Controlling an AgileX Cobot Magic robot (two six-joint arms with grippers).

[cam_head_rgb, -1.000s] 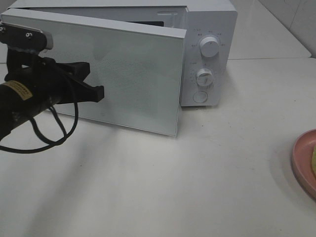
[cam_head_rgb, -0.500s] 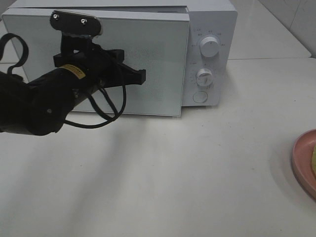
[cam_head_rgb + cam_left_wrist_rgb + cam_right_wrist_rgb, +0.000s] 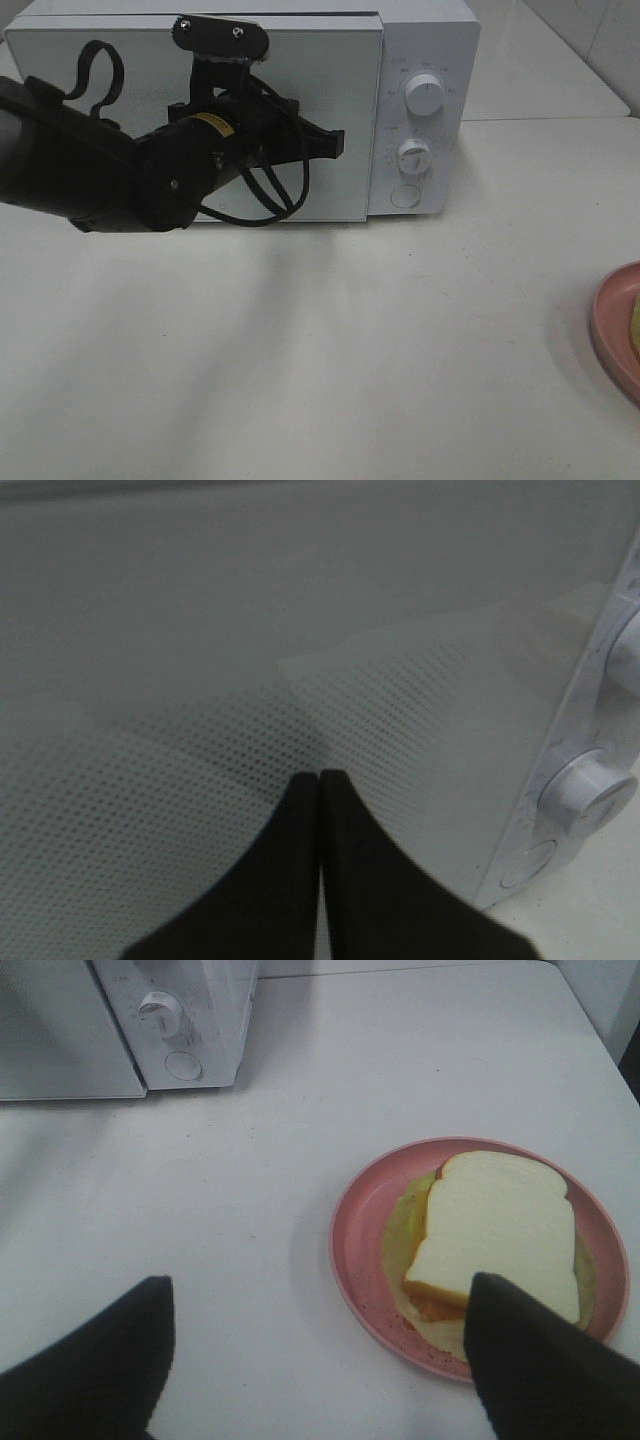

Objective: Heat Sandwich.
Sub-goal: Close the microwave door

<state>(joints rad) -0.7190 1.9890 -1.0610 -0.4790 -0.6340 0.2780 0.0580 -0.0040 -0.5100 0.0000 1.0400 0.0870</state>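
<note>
The white microwave (image 3: 425, 40) stands at the back with its door (image 3: 120, 60) nearly shut. My left gripper (image 3: 336, 144) is shut and empty, its tips against the door's right part near the control panel; the left wrist view shows the two fingertips (image 3: 319, 778) pressed together at the dotted door glass. The sandwich (image 3: 500, 1230), white bread with pale filling, lies on the round pink plate (image 3: 350, 1250) on the table. My right gripper (image 3: 320, 1360) is open and empty, hovering near the plate. In the high view only the plate's edge (image 3: 612, 325) shows at the far right.
The control panel has two white knobs (image 3: 424, 97) (image 3: 413, 157) and a round button (image 3: 404, 196). The microwave corner also shows in the right wrist view (image 3: 170, 1020). The white table (image 3: 350, 350) spreads between microwave and plate. A black cable loops under the left arm.
The microwave door has swung from ajar to nearly shut. My left gripper has moved right along the door, pushing it closed. The plate has not moved.
</note>
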